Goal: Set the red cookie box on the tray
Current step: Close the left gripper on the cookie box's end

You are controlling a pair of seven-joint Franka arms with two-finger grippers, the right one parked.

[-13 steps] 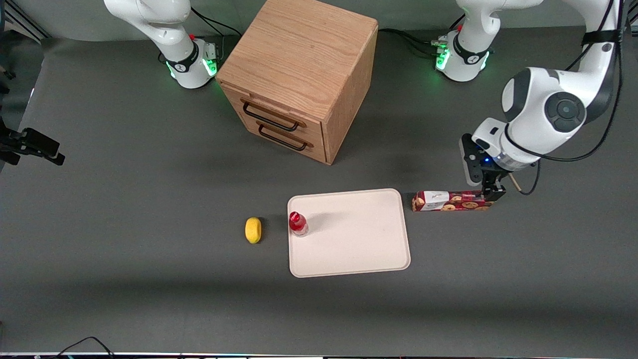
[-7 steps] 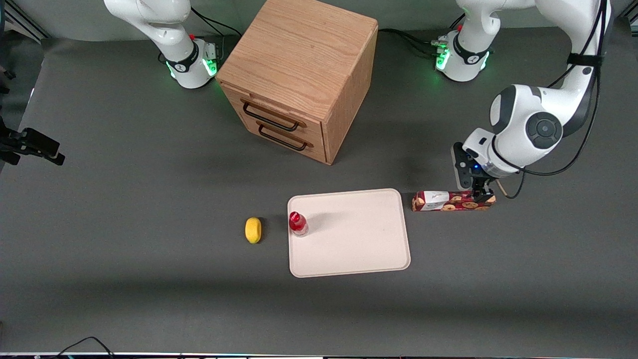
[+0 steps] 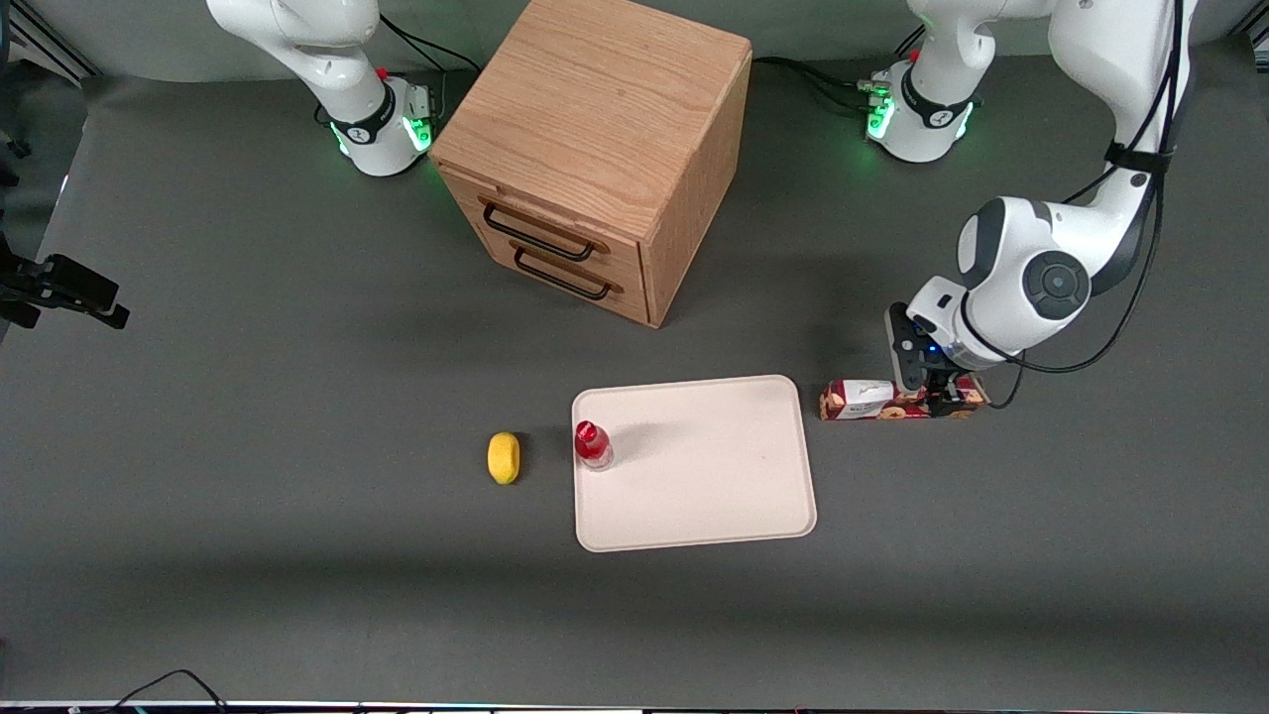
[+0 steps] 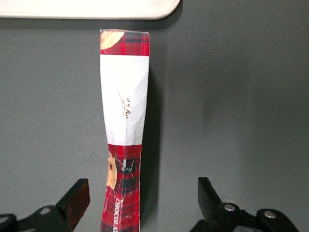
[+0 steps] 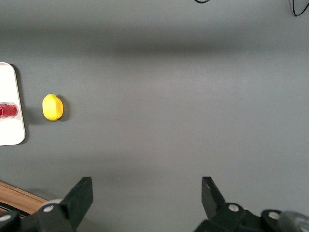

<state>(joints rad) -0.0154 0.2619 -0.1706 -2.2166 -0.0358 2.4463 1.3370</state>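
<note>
While the jaws (image 4: 140,203) are standing wide open, they are straddling the red cookie box (image 4: 123,130) near the end lying toward the working arm's end of the bench, one finger (image 4: 77,198) sitting close beside one long edge of the box and the other finger (image 4: 208,195) standing well clear of the opposite edge, with bare grey surface between. Neither finger is touching the cardboard in the wrist view, so nothing is being gripped. From the front, the jaws (image 3: 940,395) are hanging low over that same end of the red cookie box (image 3: 882,400), partly covering it.

The box is lying flat on the dark grey bench (image 3: 297,555), its long axis pointing at the tray (image 3: 714,496), its white label patch sitting on the half toward the tray. The end of the box nearest the tray is resting just beside the tray's rim, apart from it, with a narrow strip of bench showing between them.

On the tray, a small red-capped bottle (image 3: 592,444) is standing upright near the edge toward the parked arm's end. A yellow lemon (image 3: 504,457) is lying on the bench just beside that edge of the tray. A wooden drawer cabinet (image 3: 595,149) with two dark handles is sitting farther from the front camera than the tray.
</note>
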